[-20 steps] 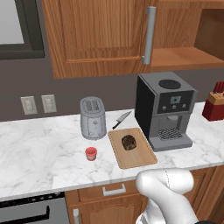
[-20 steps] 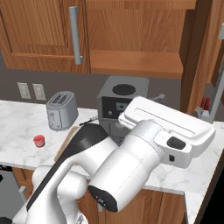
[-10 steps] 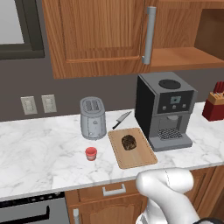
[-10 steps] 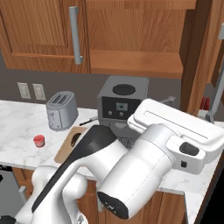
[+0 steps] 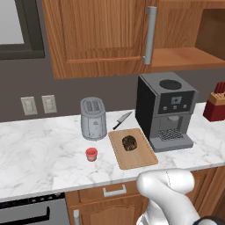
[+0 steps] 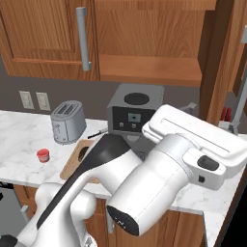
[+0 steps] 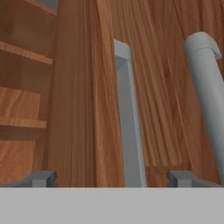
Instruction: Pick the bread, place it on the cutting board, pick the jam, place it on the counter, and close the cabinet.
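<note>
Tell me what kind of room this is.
A home kitchen, rendered. A white marble counter carries a toaster, a coffee machine and a cutting board, with a wooden wall cabinet above.

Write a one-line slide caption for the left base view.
Bread sits on the cutting board, jam stands on the counter, and the cabinet remains open.

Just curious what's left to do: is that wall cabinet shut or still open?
Open. The cabinet shows a bare shelf right of its closed door, and its right door stands swung out edge-on. The hand view shows wood shelves beside that door.
</note>
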Controlling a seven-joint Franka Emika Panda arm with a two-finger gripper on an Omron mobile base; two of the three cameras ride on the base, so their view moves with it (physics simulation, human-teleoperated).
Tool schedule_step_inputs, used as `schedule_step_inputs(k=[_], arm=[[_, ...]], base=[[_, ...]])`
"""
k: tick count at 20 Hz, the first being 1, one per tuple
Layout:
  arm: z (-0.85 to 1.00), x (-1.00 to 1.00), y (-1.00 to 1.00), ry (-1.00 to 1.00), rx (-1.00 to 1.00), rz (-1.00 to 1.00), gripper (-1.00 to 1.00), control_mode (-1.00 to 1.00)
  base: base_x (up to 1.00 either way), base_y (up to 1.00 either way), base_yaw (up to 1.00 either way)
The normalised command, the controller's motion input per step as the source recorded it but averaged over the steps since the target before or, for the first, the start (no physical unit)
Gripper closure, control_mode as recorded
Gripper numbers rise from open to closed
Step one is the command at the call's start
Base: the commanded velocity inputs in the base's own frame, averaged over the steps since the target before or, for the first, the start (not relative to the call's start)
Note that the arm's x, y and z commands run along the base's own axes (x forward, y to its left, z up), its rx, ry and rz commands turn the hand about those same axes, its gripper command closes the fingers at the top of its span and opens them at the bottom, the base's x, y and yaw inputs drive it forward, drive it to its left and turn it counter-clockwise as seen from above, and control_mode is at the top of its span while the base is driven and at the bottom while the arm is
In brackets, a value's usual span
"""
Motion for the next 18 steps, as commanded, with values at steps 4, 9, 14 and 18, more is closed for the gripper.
schedule_step_inputs(k=[4, 9, 14, 18], arm=[[-0.01, 0.22, -0.20, 0.00, 0.00, 0.00, -1.00, -1.00], [-0.01, 0.32, -0.14, 0.00, 0.00, 0.00, -1.00, -1.00], [-0.09, 0.24, -0.05, 0.00, 0.00, 0.00, -1.00, -1.00], [-0.02, 0.13, -0.02, 0.00, 0.00, 0.00, -1.00, -1.00]], base=[[0.00, 0.00, 0.00], [0.00, 0.00, 0.00], [0.00, 0.00, 0.00], [0.00, 0.00, 0.00]])
